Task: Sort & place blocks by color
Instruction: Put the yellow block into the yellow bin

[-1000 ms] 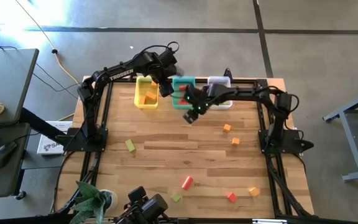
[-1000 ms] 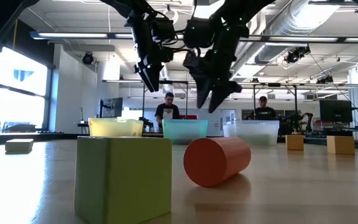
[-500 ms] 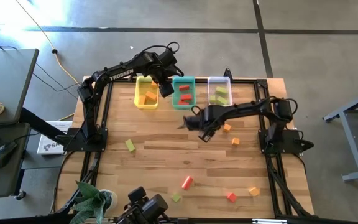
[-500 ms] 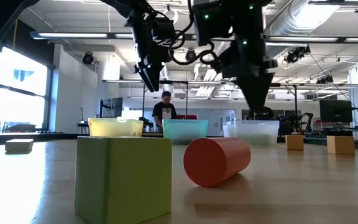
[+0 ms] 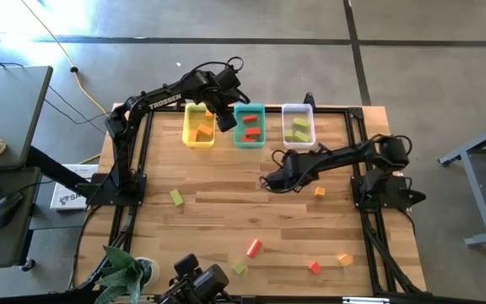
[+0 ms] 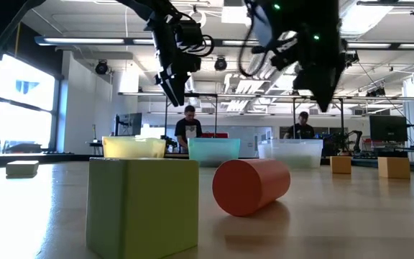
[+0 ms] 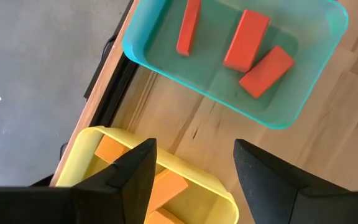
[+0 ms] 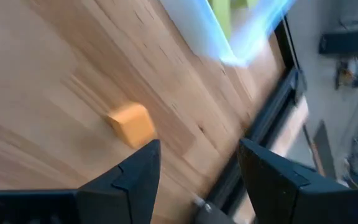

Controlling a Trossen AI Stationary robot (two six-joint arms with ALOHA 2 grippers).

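Note:
Three bins stand at the far edge: the yellow bin (image 5: 198,127) holds orange blocks, the teal bin (image 5: 249,125) red blocks (image 7: 247,40), and the clear bin (image 5: 298,124) green ones. Loose blocks lie on the table, among them a green cube (image 5: 176,197), an orange cube (image 5: 319,192) and a red cylinder (image 5: 253,247). My left gripper (image 5: 224,110) (image 7: 194,174) hangs open above the gap between the yellow and teal bins. My right gripper (image 5: 271,180) (image 8: 197,168) is open above mid-table, with an orange cube (image 8: 131,124) on the wood ahead of its fingers.
Near the table's near edge lie a small green block (image 5: 240,268), a red block (image 5: 314,267) and an orange block (image 5: 344,259). A potted plant (image 5: 125,274) stands at the near left corner. In the low view, people (image 6: 190,129) stand in the room behind the table.
My right gripper has swung away from the teal bin, to the right and a little toward the table's near edge, and has turned about. It has stayed open and holds nothing.

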